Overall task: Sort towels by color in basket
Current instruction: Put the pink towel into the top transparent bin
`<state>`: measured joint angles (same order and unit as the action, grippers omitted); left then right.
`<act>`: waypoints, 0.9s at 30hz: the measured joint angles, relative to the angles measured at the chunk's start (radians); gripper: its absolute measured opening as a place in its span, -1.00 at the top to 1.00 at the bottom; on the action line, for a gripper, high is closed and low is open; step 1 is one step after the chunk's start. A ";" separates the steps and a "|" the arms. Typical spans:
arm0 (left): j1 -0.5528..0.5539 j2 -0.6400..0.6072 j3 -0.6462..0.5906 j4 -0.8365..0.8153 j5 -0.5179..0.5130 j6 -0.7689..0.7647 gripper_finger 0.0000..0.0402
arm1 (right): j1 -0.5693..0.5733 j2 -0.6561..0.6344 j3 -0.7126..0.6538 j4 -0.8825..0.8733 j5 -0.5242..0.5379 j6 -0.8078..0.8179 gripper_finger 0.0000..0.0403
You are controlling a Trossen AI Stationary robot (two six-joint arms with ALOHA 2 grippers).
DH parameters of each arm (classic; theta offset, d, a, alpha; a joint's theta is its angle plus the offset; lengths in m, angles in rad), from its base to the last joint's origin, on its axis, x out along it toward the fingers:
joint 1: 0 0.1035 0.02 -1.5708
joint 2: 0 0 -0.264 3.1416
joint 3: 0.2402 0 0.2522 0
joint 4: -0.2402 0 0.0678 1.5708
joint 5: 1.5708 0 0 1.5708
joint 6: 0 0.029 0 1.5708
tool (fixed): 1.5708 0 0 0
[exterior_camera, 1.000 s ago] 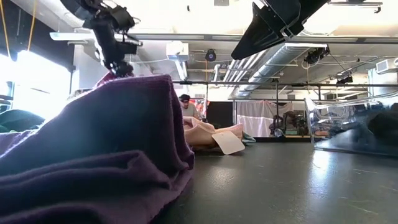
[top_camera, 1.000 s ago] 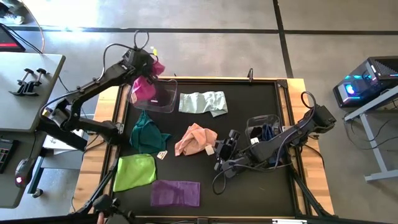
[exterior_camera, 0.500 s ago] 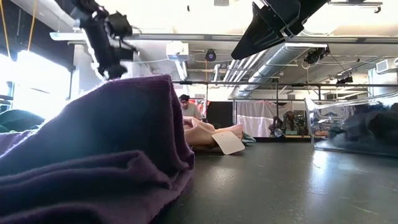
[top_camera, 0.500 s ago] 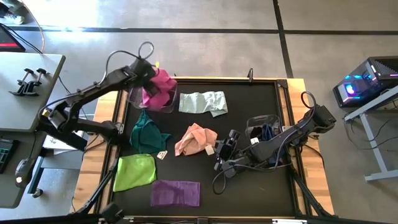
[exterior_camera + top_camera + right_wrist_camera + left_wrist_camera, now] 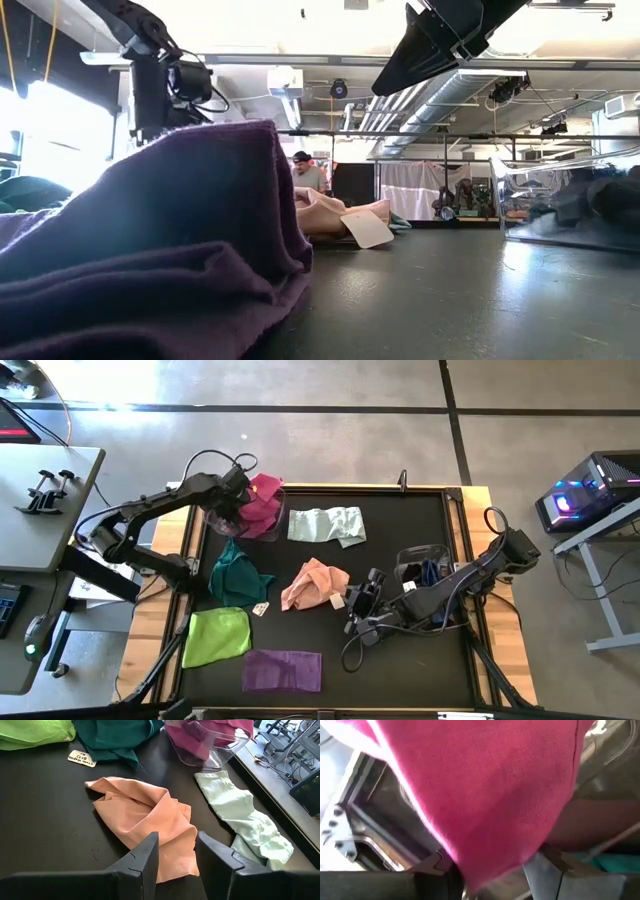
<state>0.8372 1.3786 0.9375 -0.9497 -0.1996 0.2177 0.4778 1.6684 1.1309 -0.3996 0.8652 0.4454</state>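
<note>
The magenta towel (image 5: pixel 263 500) lies bunched in the clear basket (image 5: pixel 225 528) at the table's far left. My left gripper (image 5: pixel 240 498) points down into that basket. In its wrist view the towel (image 5: pixel 485 785) fills the picture and reaches down between the spread fingers, so the gripper (image 5: pixel 495 865) is open. My right gripper (image 5: pixel 358 610) rests open just right of the peach towel (image 5: pixel 145 815). The mint (image 5: pixel 325 525), dark teal (image 5: pixel 235 575), lime (image 5: pixel 218 635) and purple (image 5: pixel 283 670) towels lie on the black mat. My left gripper comes from above, and its fingers (image 5: pixel 437 862) stand on either side of the magenta towel's lower edge (image 5: pixel 510 865). I cannot tell whether they touch the cloth. The towel rests in the basket.
A second clear basket (image 5: pixel 425 575) with dark towels stands at the right, beside my right arm. A white tag (image 5: pixel 262 609) lies between the teal and peach towels. The purple towel (image 5: pixel 150 250) blocks the left of the low view. A raised rim (image 5: pixel 330 488) frames the mat.
My left gripper has come down and a little toward the table's right, from above the far-left corner into the clear basket. The magenta towel, which hung below it, now lies bunched in the basket. The right arm has kept still.
</note>
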 joint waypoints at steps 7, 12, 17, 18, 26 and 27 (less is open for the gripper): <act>-0.006 -0.004 0.071 -0.195 -0.001 -0.094 0.47 | 0.000 0.000 0.000 0.000 0.000 0.000 0.40; -0.007 -0.004 0.116 -0.279 -0.019 -0.114 0.74 | 0.000 0.000 0.000 0.000 0.000 0.000 0.40; -0.007 -0.005 0.183 -0.235 -0.084 -0.111 0.84 | 0.000 0.000 0.000 0.000 0.000 0.000 0.40; -0.007 -0.005 0.194 -0.191 -0.095 -0.111 0.85 | 0.000 0.000 0.000 0.000 0.000 0.000 0.40; 0.005 0.074 0.202 0.225 -0.062 -0.032 0.97 | 0.000 0.000 0.000 0.000 0.000 0.000 0.40; 0.007 0.098 0.202 0.230 -0.050 -0.036 0.98 | 0.000 0.000 0.000 0.000 0.000 0.001 0.40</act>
<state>0.8447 1.4769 1.1397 -0.7200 -0.2491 0.1817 0.4778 1.6684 1.1309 -0.4000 0.8651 0.4467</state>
